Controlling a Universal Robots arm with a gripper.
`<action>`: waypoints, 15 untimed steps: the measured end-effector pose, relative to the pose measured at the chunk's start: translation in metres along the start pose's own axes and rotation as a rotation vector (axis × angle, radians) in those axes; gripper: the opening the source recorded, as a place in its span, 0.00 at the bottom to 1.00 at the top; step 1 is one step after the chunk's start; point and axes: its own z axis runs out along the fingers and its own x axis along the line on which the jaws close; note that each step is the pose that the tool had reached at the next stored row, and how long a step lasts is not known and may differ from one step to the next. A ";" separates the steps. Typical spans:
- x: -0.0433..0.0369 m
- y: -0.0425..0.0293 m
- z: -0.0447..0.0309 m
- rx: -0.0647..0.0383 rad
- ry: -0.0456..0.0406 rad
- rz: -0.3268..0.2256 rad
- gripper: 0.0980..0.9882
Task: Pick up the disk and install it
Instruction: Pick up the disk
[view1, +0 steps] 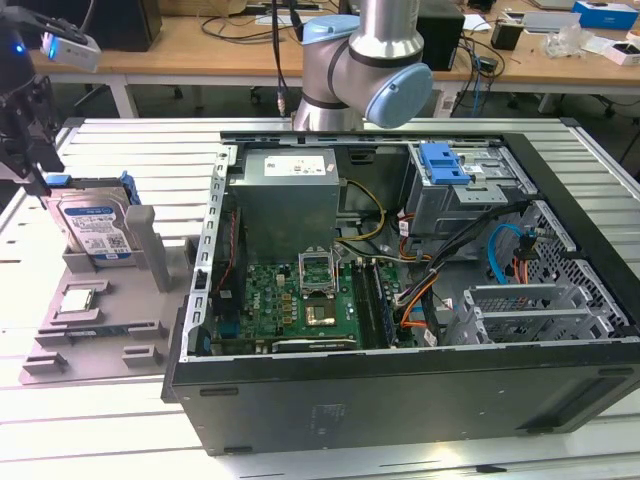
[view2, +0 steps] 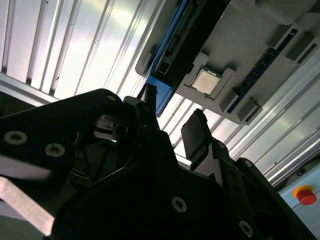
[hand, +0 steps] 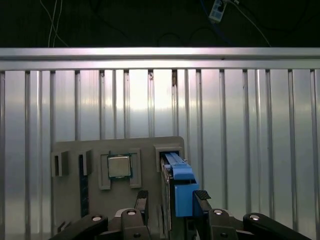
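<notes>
In the exterior view, the gripper is hanging at the view's far left, right above the near top corner of the disk. The disk is standing on edge in a slot of the grey holder tray, its labelled face turned to this camera. The tray is lying on the ribbed metal surface, and the open computer case is sitting right beside it, toward the exterior view's right.

In the second wrist view, the gripper is looking down along its two dark fingers, spread, with the blue-framed end of the disk lying just beyond the gap. The processor chip is resting in its own pocket beside it.

In the first wrist view, the gripper is straddling the disk across its thin dimension, one finger on each broad face. The disk's long edge is running straight away from the wrist. The jaws appear spread rather than clamped; whether the finger on the blue-frame side is touching, I cannot tell.
</notes>
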 end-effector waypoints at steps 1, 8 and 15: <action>0.0000 -0.0001 0.0006 0.000 -0.0001 0.000 0.43; 0.0002 -0.0009 0.0085 -0.001 0.0004 0.000 0.43; -0.0004 -0.0018 0.0113 -0.002 0.0051 0.000 0.43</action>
